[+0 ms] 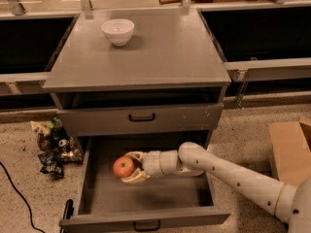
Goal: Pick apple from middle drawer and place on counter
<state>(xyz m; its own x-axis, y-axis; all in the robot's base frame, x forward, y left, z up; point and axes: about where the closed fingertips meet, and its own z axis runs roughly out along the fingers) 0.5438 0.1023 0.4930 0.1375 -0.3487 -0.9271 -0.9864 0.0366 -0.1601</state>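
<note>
The red apple (123,167) is held between the fingers of my gripper (130,168), above the floor of the open drawer (102,198). The gripper reaches in from the right on a white arm and is shut on the apple. The grey counter (160,52) is the slab on top of the cabinet, above the drawer.
A white bowl (118,31) stands at the counter's back left. A closed drawer front with a black handle (142,117) sits just above the open drawer. Snack bags (53,144) lie on the floor at the left. A cardboard box (290,152) is at the right.
</note>
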